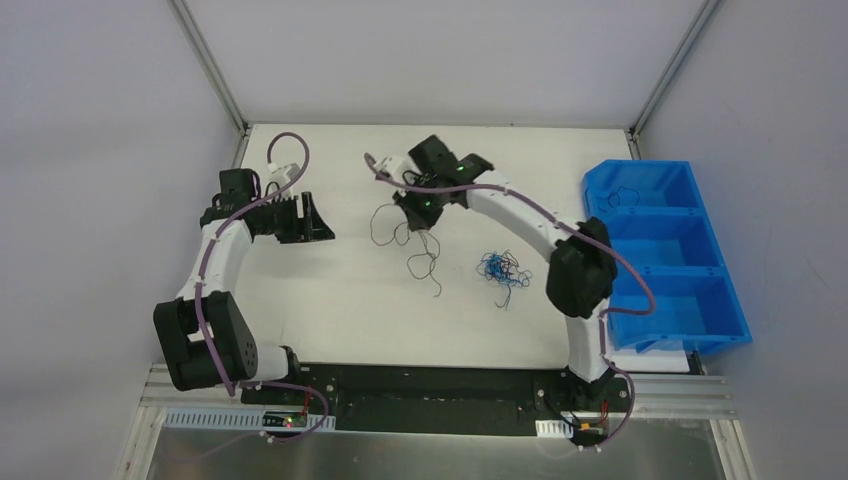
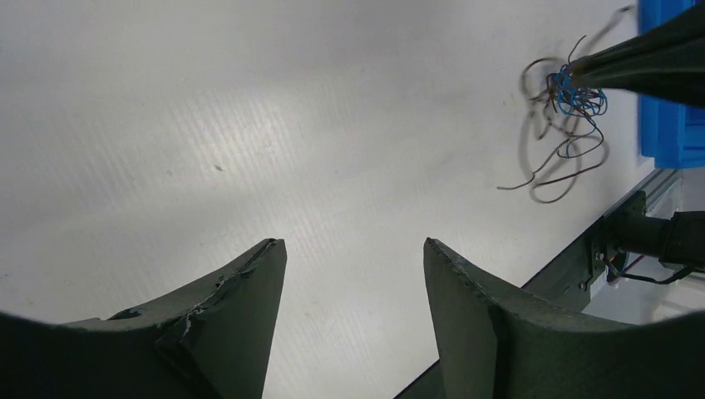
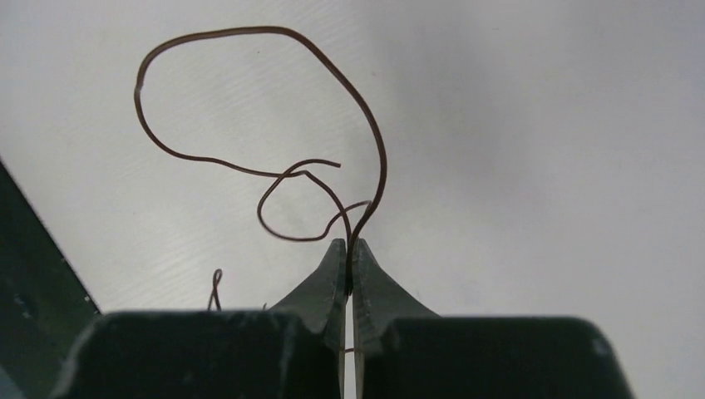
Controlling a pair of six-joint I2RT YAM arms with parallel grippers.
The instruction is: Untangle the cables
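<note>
Now the right arm [image 1: 520, 215] stretches left over the middle of the bench [image 1: 330, 320], right fingers [image 3: 328, 278] clenched on a dark wire [image 3: 385, 170]; left fingers [image 2: 241, 291] hang released. Blue tangle [image 1: 500, 268] lies mid-bench, blue bin [image 1: 660, 250] at right, white walls [image 1: 100, 100] around.

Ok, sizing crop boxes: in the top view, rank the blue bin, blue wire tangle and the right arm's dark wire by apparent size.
1. blue bin, clearly largest
2. dark wire, loosely spread
3. blue wire tangle, compact
The held wire may be nearer the camera, so the last two are unsure.
</note>
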